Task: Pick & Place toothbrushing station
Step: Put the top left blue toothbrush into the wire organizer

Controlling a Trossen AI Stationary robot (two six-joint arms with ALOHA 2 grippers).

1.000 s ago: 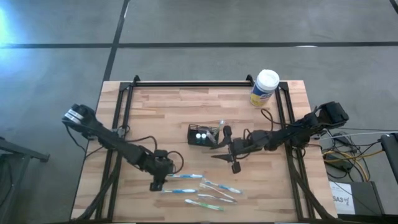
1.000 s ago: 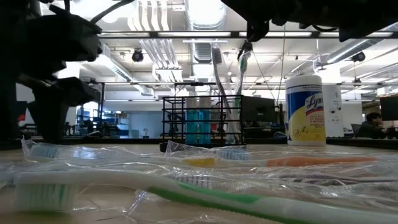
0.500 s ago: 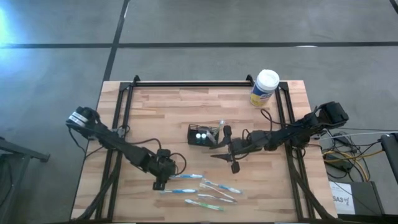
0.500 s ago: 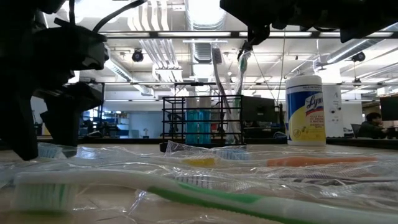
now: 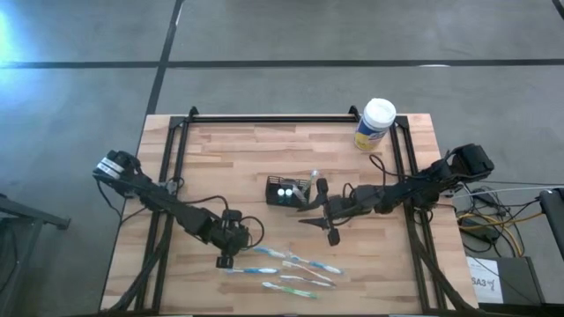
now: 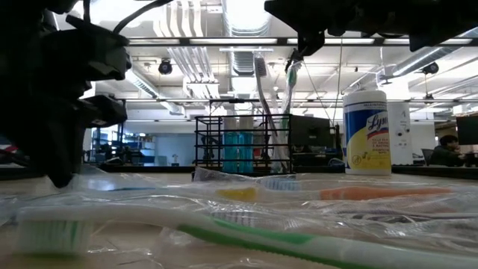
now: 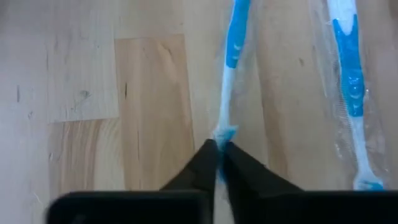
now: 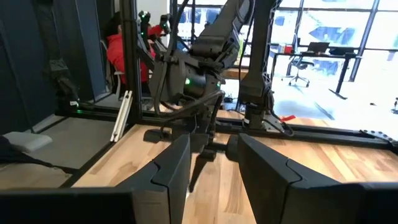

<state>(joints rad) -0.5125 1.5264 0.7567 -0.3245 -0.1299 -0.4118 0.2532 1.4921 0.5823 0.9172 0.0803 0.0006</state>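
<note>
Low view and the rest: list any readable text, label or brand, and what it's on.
"Ly": large blue letters on the yellow canister, cut off by its curve in the low view.
Smaller print on that label: too small to read.
White box on the floor right of the table, high view: dark print, too blurred to read.
Toothbrushes, black mesh holder, both wrist views: no readable text.

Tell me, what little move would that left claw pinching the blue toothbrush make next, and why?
Probably a gentle lift straight up. The left gripper is shut on the end of a blue toothbrush that lies flat on the table. Raising it first would clear the other wrapped brushes before carrying it toward the black mesh holder.
</note>
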